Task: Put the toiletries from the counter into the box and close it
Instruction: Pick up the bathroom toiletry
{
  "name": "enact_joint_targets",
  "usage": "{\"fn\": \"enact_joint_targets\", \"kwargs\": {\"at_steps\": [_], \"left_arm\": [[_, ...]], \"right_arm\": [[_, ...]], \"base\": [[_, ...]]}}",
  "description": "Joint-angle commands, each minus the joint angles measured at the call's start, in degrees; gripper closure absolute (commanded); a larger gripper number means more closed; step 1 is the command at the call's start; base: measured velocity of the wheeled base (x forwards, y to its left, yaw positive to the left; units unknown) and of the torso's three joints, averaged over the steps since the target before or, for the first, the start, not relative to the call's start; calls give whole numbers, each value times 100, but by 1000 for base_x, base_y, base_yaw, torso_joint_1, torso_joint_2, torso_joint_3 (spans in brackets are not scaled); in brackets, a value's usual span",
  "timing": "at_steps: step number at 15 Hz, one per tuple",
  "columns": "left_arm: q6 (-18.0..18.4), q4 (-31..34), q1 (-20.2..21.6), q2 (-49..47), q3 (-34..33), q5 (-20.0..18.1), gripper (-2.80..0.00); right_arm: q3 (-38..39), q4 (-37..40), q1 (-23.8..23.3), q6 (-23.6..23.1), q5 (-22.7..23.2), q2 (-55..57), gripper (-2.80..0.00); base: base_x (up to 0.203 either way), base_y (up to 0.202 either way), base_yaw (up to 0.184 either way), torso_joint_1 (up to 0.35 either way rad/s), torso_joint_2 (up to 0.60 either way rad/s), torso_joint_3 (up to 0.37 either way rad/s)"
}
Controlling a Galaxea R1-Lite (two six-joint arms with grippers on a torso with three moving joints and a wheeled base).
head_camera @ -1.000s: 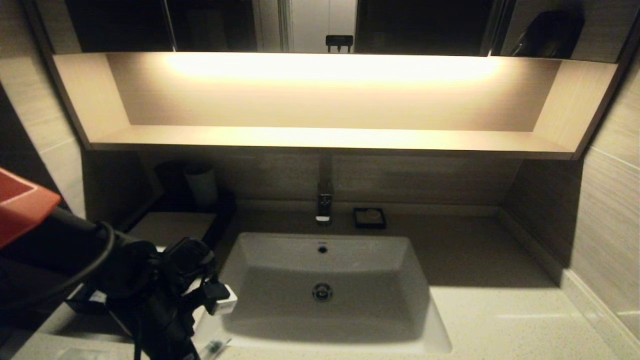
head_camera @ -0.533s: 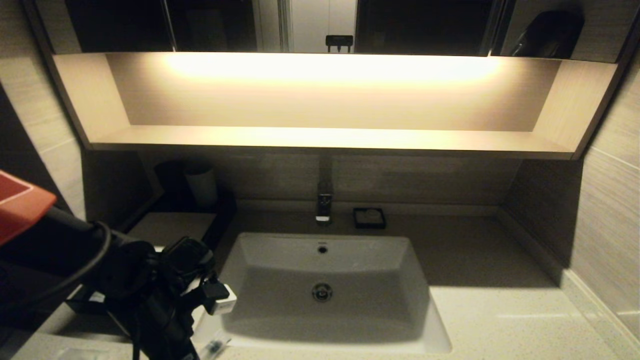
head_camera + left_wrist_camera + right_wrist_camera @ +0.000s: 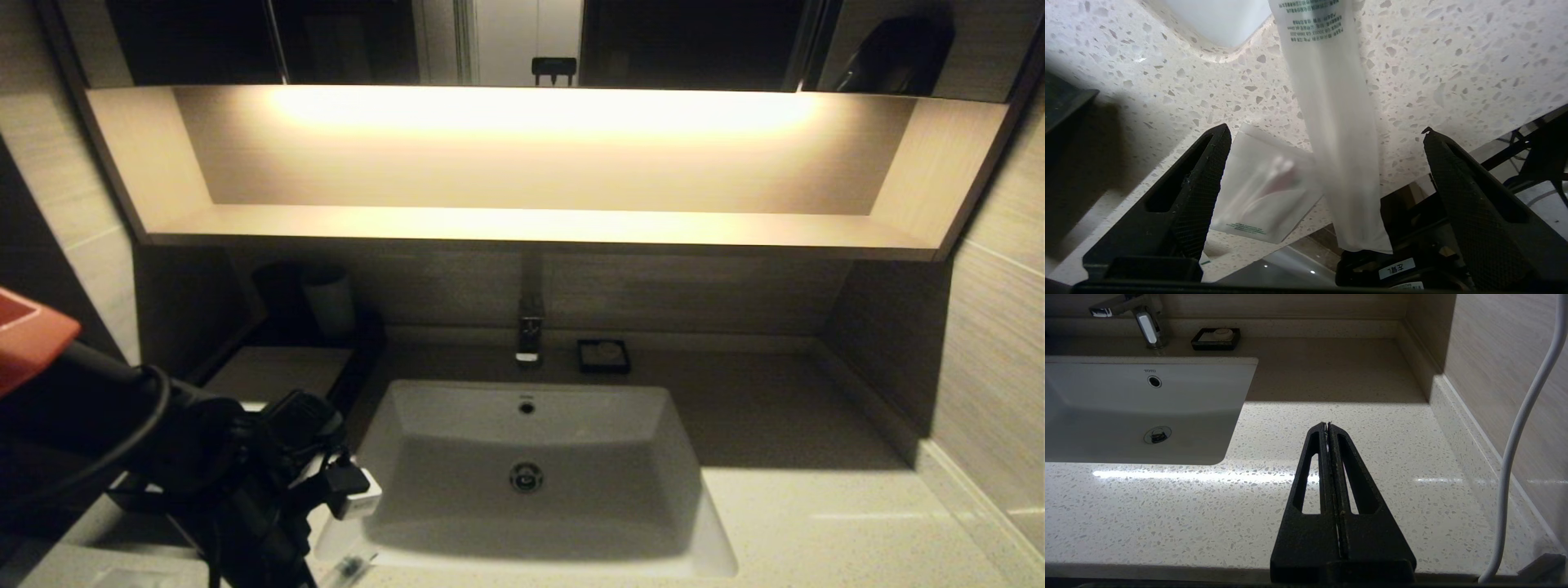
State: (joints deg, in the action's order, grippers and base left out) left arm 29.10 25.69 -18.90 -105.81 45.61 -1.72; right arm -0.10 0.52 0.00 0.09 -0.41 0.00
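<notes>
- Head view: we see the left gripper (image 3: 326, 490) low over the bench (image 3: 816, 523) at the near left corner of the basin (image 3: 531, 465). The box (image 3: 277, 371), black with a pale top panel, sits behind it at the left, a pale cup (image 3: 329, 304) beyond. A clear-wrapped item (image 3: 351, 565) lies at the bench's front edge.
- Left wrist view: we find the jaws spread wide and pinching nothing. Between them lies a long clear-wrapped stick (image 3: 1337, 122) with green print, and beside it a flat sachet (image 3: 1263, 192), both on the speckled bench (image 3: 1453, 61).
- Right wrist view: we see the right gripper (image 3: 1327, 424) with jaws pressed together, empty, above the bench to the right of the basin (image 3: 1147, 412); a small black dish (image 3: 1215, 338) sits by the tap (image 3: 1145, 324).
</notes>
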Motion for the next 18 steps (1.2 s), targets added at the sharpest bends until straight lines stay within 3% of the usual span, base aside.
{"fn": "enact_joint_targets", "kwargs": {"at_steps": [1, 4, 9, 16, 18], "left_arm": [[26, 15, 40, 35, -34, -80, -280], [67, -121, 44, 86, -113, 30, -280], [91, -1212, -3, 206, -532, 1162, -280], [193, -1452, -19, 244, -667, 1293, -280], [193, -1449, -17, 281, -682, 1518, -280]], "right_arm": [[1, 0, 0, 0, -2, 0, 0], [1, 0, 0, 0, -2, 0, 0], [1, 0, 0, 0, -2, 0, 0], [1, 0, 0, 0, -2, 0, 0], [1, 0, 0, 0, -2, 0, 0]], "base": [[0, 0, 0, 0, 0, 0], [0, 0, 0, 0, 0, 0], [0, 0, 0, 0, 0, 0], [0, 0, 0, 0, 0, 0], [0, 0, 0, 0, 0, 0]]}}
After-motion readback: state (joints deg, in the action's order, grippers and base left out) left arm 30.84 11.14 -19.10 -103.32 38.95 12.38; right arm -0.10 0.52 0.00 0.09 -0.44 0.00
